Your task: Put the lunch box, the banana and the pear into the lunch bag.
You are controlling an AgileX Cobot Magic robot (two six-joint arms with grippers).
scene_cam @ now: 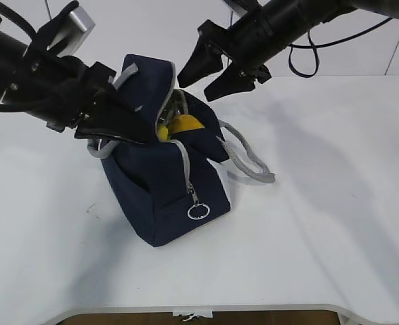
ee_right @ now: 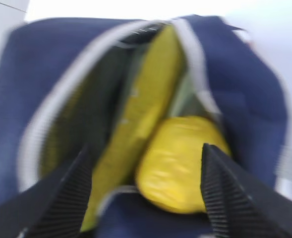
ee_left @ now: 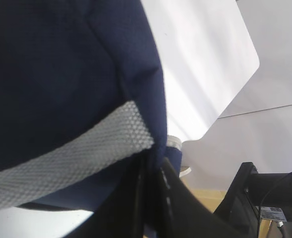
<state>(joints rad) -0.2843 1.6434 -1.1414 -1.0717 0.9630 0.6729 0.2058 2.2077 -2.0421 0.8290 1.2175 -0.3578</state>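
White table (scene_cam: 334, 223). Lunch bag (scene_cam: 158, 196) upright, mouth unzipped; banana (ee_right: 141, 124) and pear (ee_right: 178, 161) inside. Right gripper (scene_cam: 213, 71) spread wide, empty, above mouth. Left gripper (scene_cam: 121, 125) clamped on bag's rim.

A white bench (scene_cam: 334, 223) carries the navy lunch bag (scene_cam: 162, 196), which stands left of centre, its grey handle (scene_cam: 250, 162) draped on the surface toward three o'clock.

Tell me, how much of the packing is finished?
Mostly done, it seems. The banana and pear already sit inside the open bag. The left pincer grips the bag's edge, holding it open; the right pincer hovers open and empty above. The lunch box isn't clearly visible, so I can't confirm it's in.
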